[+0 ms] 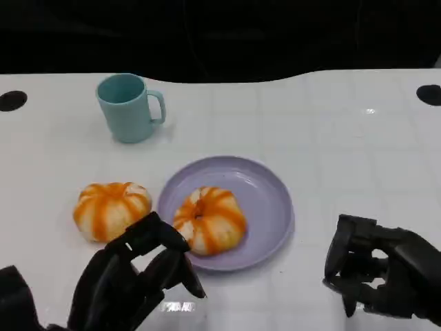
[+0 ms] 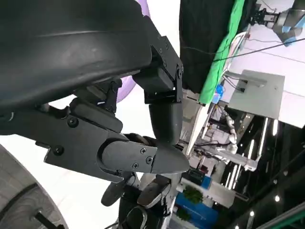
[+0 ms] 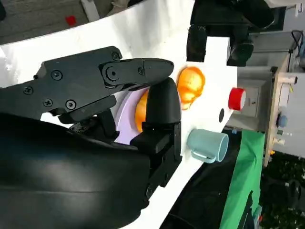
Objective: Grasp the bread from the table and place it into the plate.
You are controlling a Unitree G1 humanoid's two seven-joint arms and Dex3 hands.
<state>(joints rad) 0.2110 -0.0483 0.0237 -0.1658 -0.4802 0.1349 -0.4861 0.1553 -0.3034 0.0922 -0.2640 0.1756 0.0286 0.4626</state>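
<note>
Hands first: my left hand (image 1: 138, 276) sits at 7 o'clock, fingers loosely spread, holding nothing. My right hand (image 1: 382, 272) at 4 o'clock is curled in on itself, also empty. One bread (image 1: 209, 219) is already on the purple plate (image 1: 269, 200); another bread (image 1: 110, 209) sits on the table (image 1: 344, 138) at the plate's 9 o'clock. Teal mug (image 1: 129, 107) at 11.

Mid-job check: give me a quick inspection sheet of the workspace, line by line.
Surface: white table, dark round marks at both far edges.
Job's things: one orange-striped bread lies in the purple plate; a second bread sits on the table left of the plate.
Clutter: teal mug behind the plate, upright.
Hands: left hand empty, fingers apart, near the plate's front rim; right hand curled, empty.
Cables: nothing seen on the table.
Surroundings: red button beyond the table edge.
</note>
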